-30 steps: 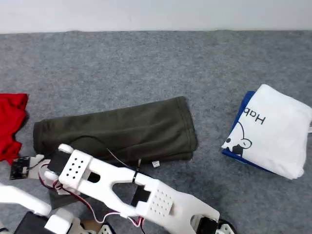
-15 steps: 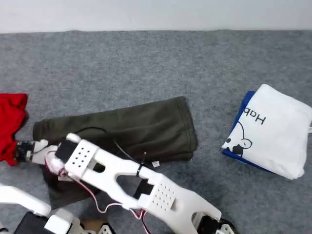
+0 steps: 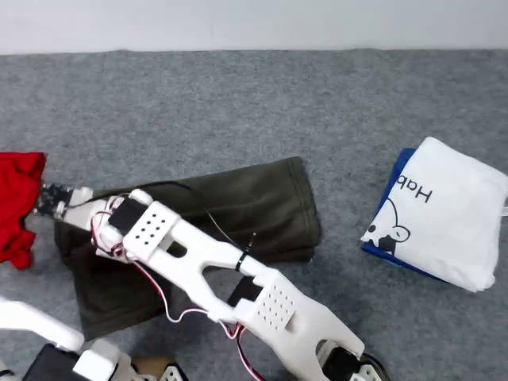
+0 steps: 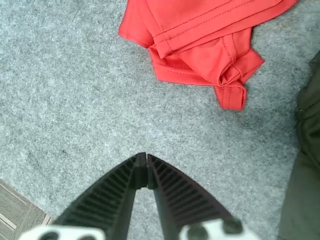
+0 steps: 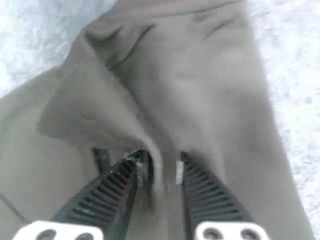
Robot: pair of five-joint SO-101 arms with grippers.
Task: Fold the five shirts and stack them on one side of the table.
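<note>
An olive shirt (image 3: pixel 230 208) lies folded lengthwise in the middle of the grey table, with a flap (image 3: pixel 107 294) spread toward the front left. My right gripper (image 3: pixel 63 205) sits at the shirt's left end, and its arm stretches across the cloth. It is partly open around a raised fold of the olive shirt (image 5: pixel 165 85). My left gripper (image 4: pixel 146 162) is shut and holds nothing, low over bare carpet. A crumpled red shirt (image 4: pixel 200 40) lies just beyond it, at the table's left edge (image 3: pixel 16 202).
At the right side, a folded white shirt (image 3: pixel 448 210) with a black print rests on a folded blue shirt (image 3: pixel 390 255). Grey carpet (image 3: pixel 238 103) runs to the back wall. A wooden floor strip (image 4: pixel 15 212) marks the table's edge.
My right arm has swung farther back along the olive shirt's left end beside the red shirt. More olive cloth now shows spread at the front left.
</note>
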